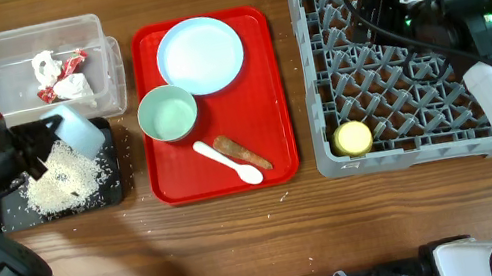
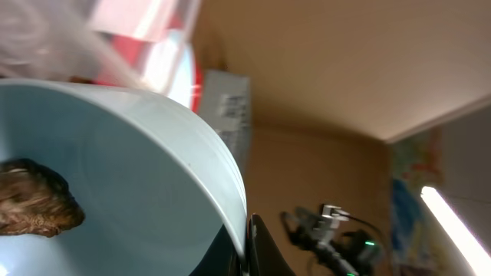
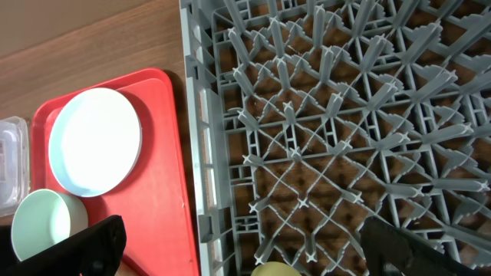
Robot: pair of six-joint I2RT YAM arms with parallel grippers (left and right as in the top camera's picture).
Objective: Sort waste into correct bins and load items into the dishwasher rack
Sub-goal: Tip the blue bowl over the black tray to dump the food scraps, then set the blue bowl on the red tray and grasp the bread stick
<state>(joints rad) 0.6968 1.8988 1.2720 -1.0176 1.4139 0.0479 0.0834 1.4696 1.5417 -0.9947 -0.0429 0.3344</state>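
On the wooden table (image 1: 242, 230), the left gripper (image 1: 32, 147) pinched the tilted light blue bowl (image 1: 77, 127) above the black tray (image 1: 114, 190) at 9 o'clock. The right gripper (image 3: 242, 241) hung with fingers spread over the grey rack (image 1: 389, 82) at 3 o'clock.

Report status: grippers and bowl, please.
Left gripper shut on light blue round bowl, tipped over black rectangular tray. Right gripper open above grey plastic rack. Nothing in the way.
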